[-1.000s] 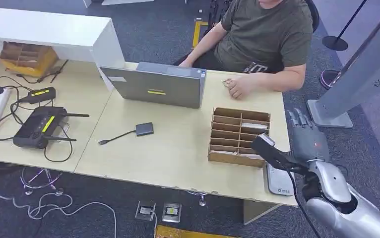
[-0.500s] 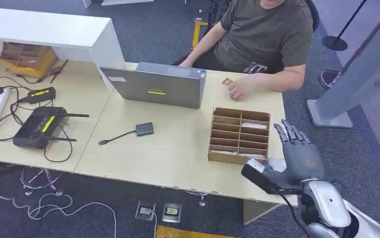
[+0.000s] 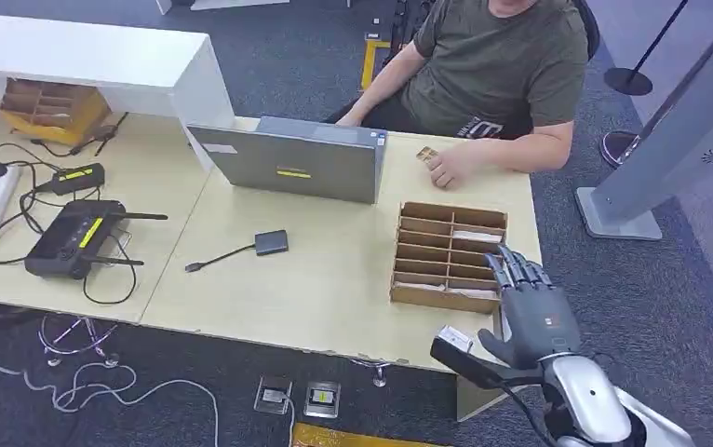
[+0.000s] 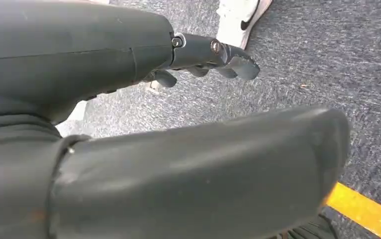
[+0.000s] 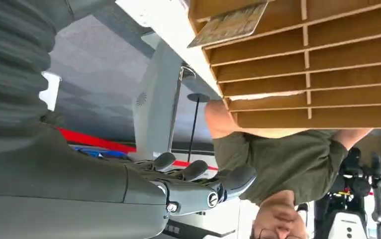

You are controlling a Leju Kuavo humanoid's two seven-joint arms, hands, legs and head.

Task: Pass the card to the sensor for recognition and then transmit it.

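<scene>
While the right hand (image 3: 531,312) hovers spread and empty, a card (image 3: 477,237) lies crosswise in its slot.

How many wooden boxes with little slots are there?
2: one box by the right hand, another box far left under the white shelf.

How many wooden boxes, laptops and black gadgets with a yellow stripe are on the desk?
Wooden boxes: 2
Laptop: 1
Black gadgets with a yellow stripe: 2
Total: 5
</scene>
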